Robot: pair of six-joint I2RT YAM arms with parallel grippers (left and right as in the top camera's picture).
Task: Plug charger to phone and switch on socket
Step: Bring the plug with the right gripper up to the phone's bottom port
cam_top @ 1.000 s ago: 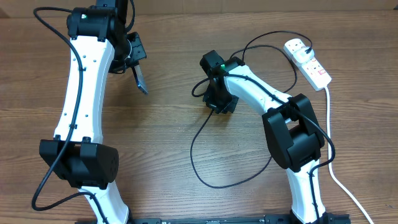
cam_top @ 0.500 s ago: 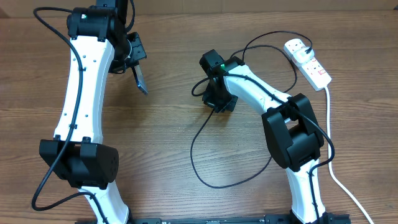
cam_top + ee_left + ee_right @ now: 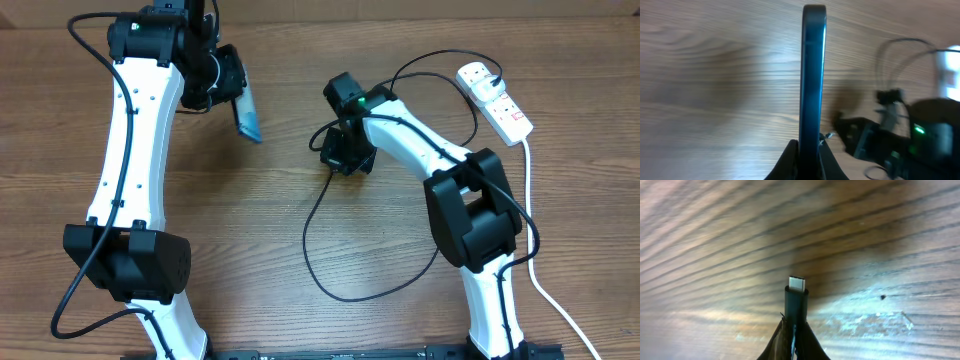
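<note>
My left gripper (image 3: 232, 95) is shut on the phone (image 3: 246, 118), held above the table at the back left with its blue screen partly showing. In the left wrist view the phone (image 3: 812, 75) stands edge-on between the jaws (image 3: 809, 150). My right gripper (image 3: 340, 158) is shut on the charger's black connector tip (image 3: 796, 297), which points at the wood. The thin black cable (image 3: 330, 280) loops over the table to the white plug (image 3: 476, 76) in the socket (image 3: 505, 110), a white power strip at the back right. Phone and connector are apart.
The power strip's thick white cord (image 3: 545, 290) runs down the right side to the front edge. The black cable loop lies between the two arm bases. My right arm (image 3: 920, 135) shows in the left wrist view.
My left gripper has turned and moved the phone a little to the right, so the blue screen now shows. My right gripper has shifted slightly up and left with the connector.
</note>
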